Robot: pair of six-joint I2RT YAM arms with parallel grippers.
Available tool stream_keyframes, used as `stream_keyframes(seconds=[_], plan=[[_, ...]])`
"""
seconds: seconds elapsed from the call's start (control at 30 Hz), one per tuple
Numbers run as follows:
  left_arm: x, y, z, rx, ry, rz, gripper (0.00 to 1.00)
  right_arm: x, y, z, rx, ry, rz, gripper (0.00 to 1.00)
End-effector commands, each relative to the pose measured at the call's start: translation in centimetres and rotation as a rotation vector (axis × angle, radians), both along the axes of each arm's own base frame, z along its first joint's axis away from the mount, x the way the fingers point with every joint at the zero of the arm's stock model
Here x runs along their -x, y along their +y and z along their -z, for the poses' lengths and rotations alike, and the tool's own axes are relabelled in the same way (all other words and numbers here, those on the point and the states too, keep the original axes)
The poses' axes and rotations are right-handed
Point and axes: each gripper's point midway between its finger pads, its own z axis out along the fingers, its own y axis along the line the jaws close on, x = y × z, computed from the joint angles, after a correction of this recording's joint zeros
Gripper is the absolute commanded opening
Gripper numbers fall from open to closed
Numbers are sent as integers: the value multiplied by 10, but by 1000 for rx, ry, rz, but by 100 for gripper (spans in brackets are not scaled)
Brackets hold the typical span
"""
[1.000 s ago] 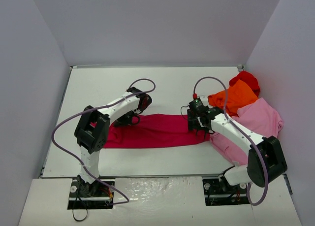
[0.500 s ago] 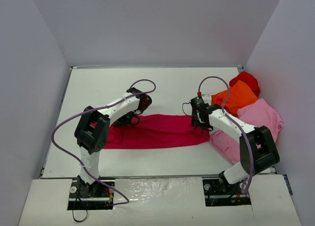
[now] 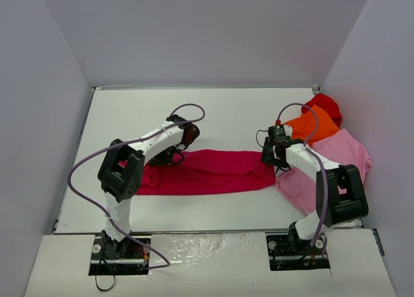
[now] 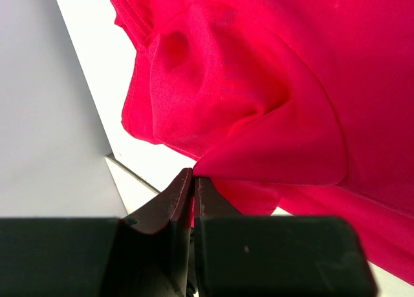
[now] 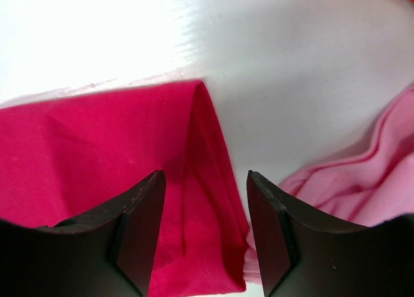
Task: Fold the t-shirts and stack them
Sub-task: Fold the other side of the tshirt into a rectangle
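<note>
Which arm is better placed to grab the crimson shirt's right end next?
Right. The right gripper hangs open over that end of the crimson shirt; the left gripper is shut on cloth farther left.

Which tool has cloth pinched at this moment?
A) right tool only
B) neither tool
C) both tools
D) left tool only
D: in the left wrist view the left tool is closed on a fold of the crimson t-shirt, while the right tool stands open over that shirt's end, gripping nothing.
</note>
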Motion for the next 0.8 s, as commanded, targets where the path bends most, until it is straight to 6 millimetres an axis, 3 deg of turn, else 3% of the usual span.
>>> stream_keyframes(seconds=[0.0,0.43,0.67,0.77], plan=[[25,25,-48,-97,74,23,0,-21,15,-12,-76,-83,-44,50],[27,29,-45,-118,85,30,0,-30,21,8,-114,-67,-61,44],[26,28,-44,-122,91,30,0,-32,21,-1,-108,-83,-75,7],[26,28,-45,-121,88,30,0,-32,16,-9,-82,-87,-74,0]])
